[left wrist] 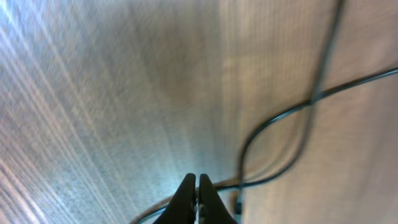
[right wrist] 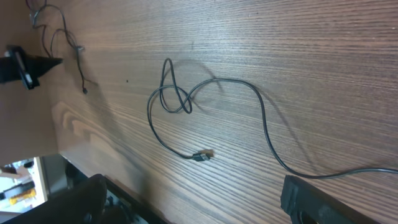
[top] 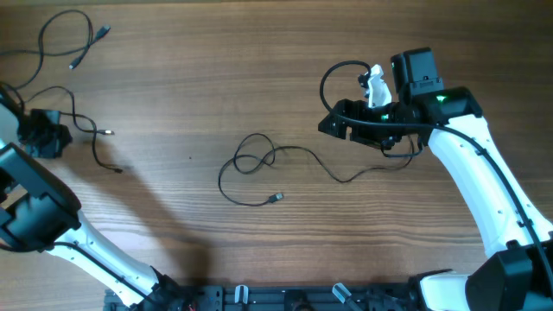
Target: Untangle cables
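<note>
**Left hand clamped on a cord; right hand wide, holding nothing**

Directions are read from the overhead view, with 6 o'clock at the robot's edge of the worktop (top: 173, 95).

1. Centre cord (right wrist: 263, 119). It lies loose near the middle of the worktop. Its silvery plug (top: 276, 199) is the nearest point, at 6 o'clock from the centre. From the plug the cord curves out toward 9 o'clock and folds into a small loop that crosses itself. It then trails away toward 3 o'clock, under the right hand. It does not touch that hand.

2. Left hand (left wrist: 197, 183). It sits at 9 o'clock, low on the worktop, with its fingers pressed together. The near-left cord (left wrist: 313, 99) comes out on both sides of the closed tips, so the hand is clamped on that cord. Beyond the tips the cord bends back and crosses itself. In the overhead view its two free ends lie flat on the wood just toward 3 o'clock of the hand.

3. Right hand (right wrist: 194, 193). It is at 2 o'clock, pointing toward 9 o'clock. Its fingers (right wrist: 305, 196) stand wide apart with only bare wood between them.

4. Far-left cord (top: 89, 34). It lies at 10 o'clock in the far corner, in one open loop with both plug ends free. It is well apart from the centre cord.
</note>
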You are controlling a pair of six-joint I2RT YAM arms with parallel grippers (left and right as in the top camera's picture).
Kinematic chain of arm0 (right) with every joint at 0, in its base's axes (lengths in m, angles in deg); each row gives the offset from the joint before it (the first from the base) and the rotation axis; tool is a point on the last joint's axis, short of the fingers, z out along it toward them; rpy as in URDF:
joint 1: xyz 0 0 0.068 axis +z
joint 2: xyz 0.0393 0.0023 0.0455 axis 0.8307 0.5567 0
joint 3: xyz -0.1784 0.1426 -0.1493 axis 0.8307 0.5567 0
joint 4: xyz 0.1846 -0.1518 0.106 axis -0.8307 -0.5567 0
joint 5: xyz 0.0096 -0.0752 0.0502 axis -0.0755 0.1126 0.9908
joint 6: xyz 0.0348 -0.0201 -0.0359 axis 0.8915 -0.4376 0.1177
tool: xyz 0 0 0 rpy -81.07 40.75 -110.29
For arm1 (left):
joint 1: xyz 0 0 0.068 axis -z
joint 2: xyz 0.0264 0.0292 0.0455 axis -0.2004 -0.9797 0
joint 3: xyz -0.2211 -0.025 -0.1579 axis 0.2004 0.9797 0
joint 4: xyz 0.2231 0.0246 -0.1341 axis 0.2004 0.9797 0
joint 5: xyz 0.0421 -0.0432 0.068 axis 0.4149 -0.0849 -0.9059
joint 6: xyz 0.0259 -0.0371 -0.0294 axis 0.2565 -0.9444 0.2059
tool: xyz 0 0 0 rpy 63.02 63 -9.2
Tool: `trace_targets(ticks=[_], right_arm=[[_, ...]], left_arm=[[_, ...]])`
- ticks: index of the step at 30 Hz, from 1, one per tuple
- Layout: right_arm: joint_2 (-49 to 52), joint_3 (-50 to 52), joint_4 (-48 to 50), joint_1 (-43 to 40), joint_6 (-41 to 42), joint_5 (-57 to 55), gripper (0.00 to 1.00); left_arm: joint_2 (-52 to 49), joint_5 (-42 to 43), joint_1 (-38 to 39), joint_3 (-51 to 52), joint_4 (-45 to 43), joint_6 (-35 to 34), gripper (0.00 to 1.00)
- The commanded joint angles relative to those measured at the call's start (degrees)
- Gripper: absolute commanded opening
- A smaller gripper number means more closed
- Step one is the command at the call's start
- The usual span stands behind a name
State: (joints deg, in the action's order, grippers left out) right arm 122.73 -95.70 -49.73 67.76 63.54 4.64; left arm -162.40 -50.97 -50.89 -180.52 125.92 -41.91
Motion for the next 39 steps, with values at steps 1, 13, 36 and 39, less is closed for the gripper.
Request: trace_targets(ticks=[1,13,36,39], right_arm=[[1.0,0.5,-0.4,0.2,-2.0,-0.3,0.92],[1.0,0.5,-0.5,0.2,-3.4,-0.3,0.92],[1.0,0.5,-1.9,0.2,-3.0,-0.3,0.92],[1.0,0.5,-2.0,0.2,-1.8,0.1,0.92]], left_arm=[[0.1,-3.7,2.2,4.9,0.6,0.5,0.04],[0.0,3.7,7.4,16.9,-10.2,-1.4,0.04],[6.9,4.5,-1.0,6.8,-24.6,3.3,0.56],[4.8,-1.5,-0.1,6.8,-25.4,19.3,0.98]])
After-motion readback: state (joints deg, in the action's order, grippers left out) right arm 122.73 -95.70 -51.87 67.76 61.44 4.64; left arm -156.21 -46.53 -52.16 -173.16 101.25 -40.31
